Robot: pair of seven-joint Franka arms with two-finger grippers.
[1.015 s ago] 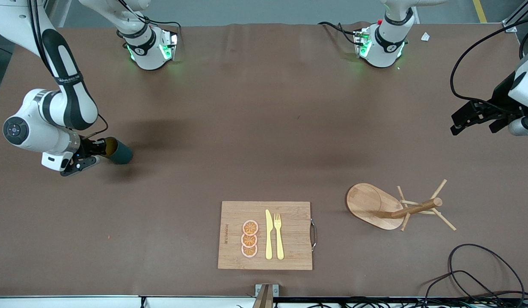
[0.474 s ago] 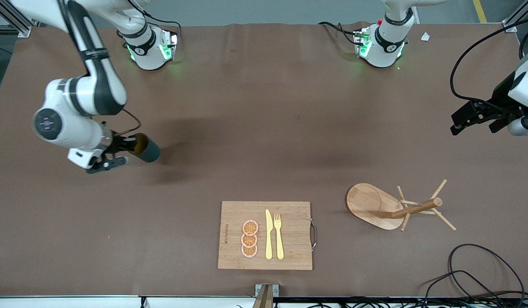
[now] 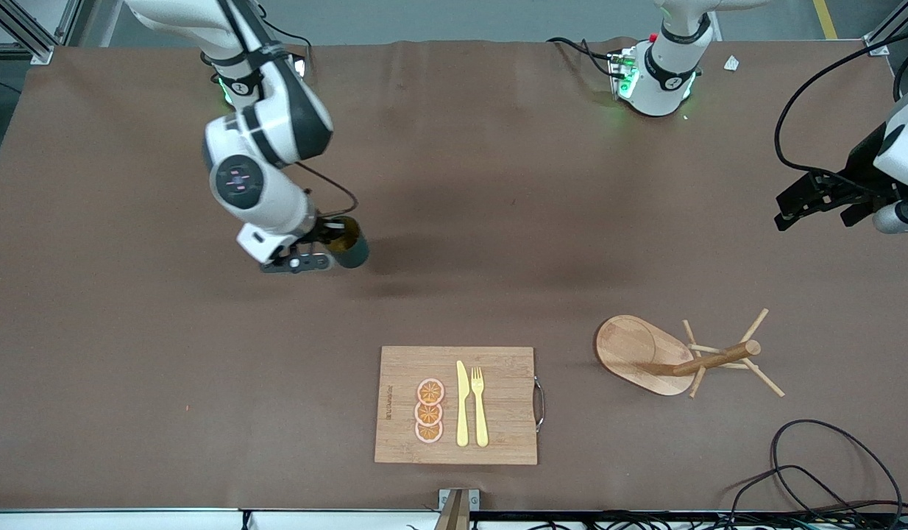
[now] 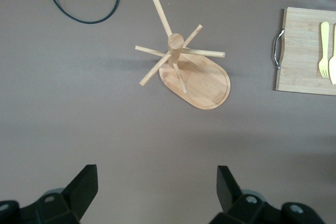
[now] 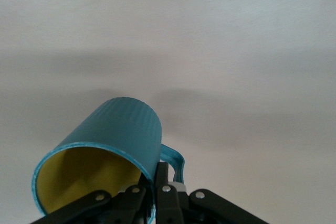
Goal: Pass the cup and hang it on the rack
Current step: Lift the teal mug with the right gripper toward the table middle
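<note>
The right gripper (image 3: 323, 250), raised over bare table toward the right arm's end, clamps the rim of the teal ribbed cup (image 3: 349, 249), which lies tilted on its side with its yellow inside (image 5: 89, 174) toward the wrist and its handle (image 5: 173, 160) beside the fingers (image 5: 164, 195). The left gripper (image 4: 157, 184) waits with fingers spread wide and empty, high over the table at the left arm's end. Below it the wooden rack (image 3: 671, 355) stands upright beside a bamboo cutting board (image 3: 458, 405) bearing three orange slices (image 3: 429, 411), a yellow knife (image 3: 462, 403) and a yellow fork (image 3: 480, 405).
</note>
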